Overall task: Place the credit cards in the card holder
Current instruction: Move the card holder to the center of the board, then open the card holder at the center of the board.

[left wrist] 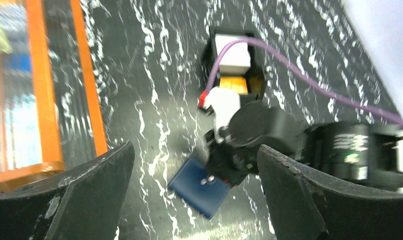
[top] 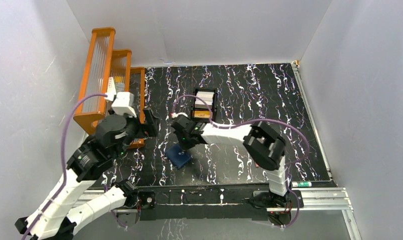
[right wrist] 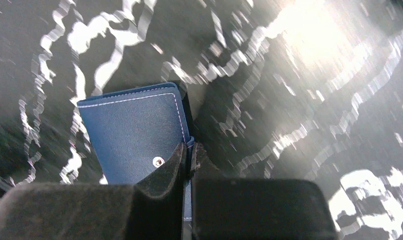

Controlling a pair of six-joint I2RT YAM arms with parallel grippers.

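The navy-blue card holder [top: 180,156] [left wrist: 199,187] [right wrist: 134,132] lies closed on the dark marbled table, snap stud facing up. My right gripper [top: 184,145] [right wrist: 190,150] is shut on its right edge, with a thin strip of blue pinched between the fingers. The credit cards sit in a black box behind it: a white one [top: 205,96] [left wrist: 234,52] and a tan-gold one [top: 202,114] [left wrist: 233,84]. My left gripper [top: 150,122] [left wrist: 195,148] hangs open above the table, left of the right arm, holding nothing.
The black open-top box [top: 194,107] stands at mid-table behind the right gripper. An orange stepped rack [top: 96,75] [left wrist: 39,100] fills the back left, close to the left arm. A purple cable [left wrist: 299,75] arcs over the right arm.
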